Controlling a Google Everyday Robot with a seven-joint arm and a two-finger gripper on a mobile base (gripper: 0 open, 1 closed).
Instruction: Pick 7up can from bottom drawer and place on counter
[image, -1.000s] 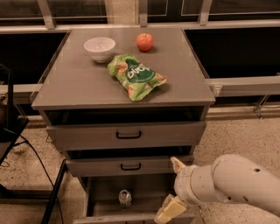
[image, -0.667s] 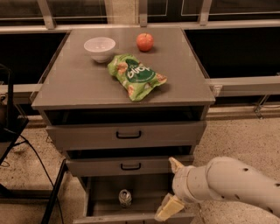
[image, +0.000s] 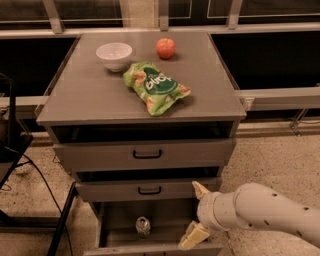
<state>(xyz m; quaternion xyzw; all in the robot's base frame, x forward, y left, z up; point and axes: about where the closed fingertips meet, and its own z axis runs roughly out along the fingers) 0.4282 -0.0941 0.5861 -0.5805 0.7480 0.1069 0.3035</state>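
A: Has the counter (image: 100, 102) changed?
B: No, still no can on it. The bottom drawer (image: 117, 217) stays pulled out.
A: The gripper (image: 197, 213)?
B: Edged slightly left at the drawer's right side — fingers spread, holding nothing.
A: The 7up can (image: 143, 226)?
B: Unmoved on the drawer floor, probably upright, left of the gripper and apart from it. The grasp is yet to come.

Dim warm light, sheen on counter (image: 95, 102) — hand (image: 196, 214) pale at shadowed bottom drawer (image: 117, 216)
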